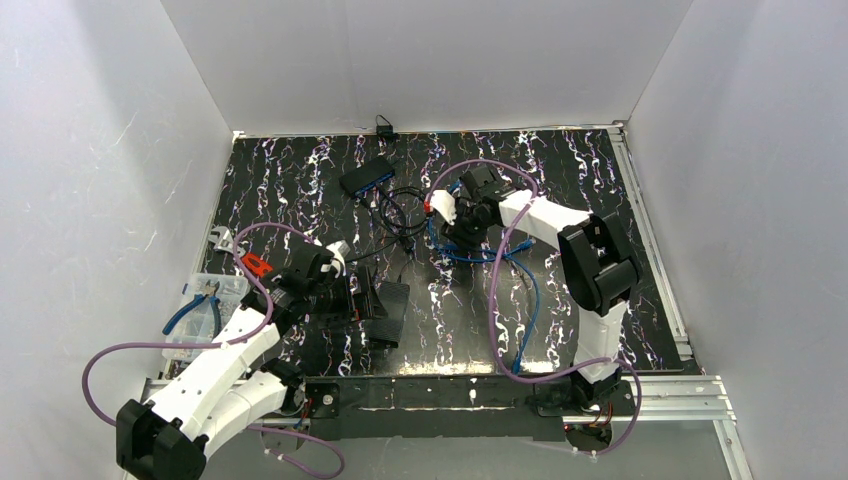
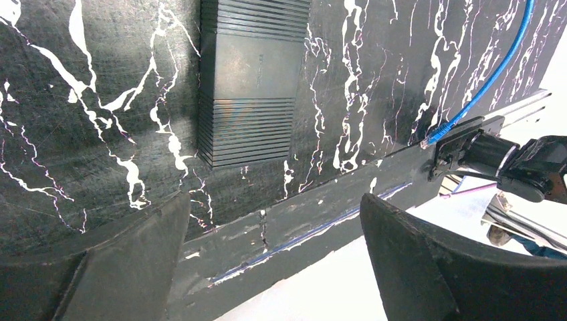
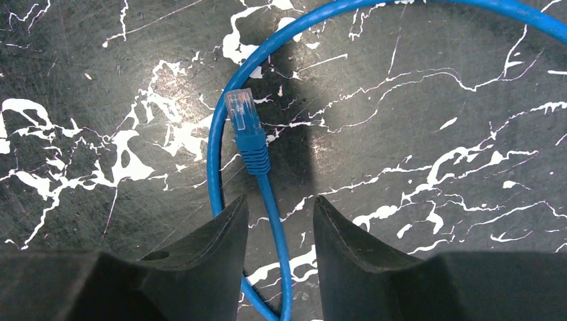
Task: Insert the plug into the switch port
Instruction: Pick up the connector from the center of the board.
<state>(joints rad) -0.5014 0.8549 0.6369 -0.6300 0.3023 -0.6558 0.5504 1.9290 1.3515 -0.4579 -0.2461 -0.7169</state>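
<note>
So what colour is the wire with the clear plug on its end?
Blue. The wire and its plug show best in the right wrist view.

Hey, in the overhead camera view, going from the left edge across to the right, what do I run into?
Blue-handled pliers in the clear bin → left hand → right hand → metal rail along the right side.

Okay so the white-shelled left arm [image 1: 215,372] and white-shelled right arm [image 1: 603,335], at either end of the black mounting bar [image 1: 430,393], are sporting chunky black joints. Purple cables [image 1: 497,290] are looping off both, matte black wedge fingers [image 3: 207,254] are capping the wrists, and an orange tab [image 1: 257,264] is showing on the right one.
</note>
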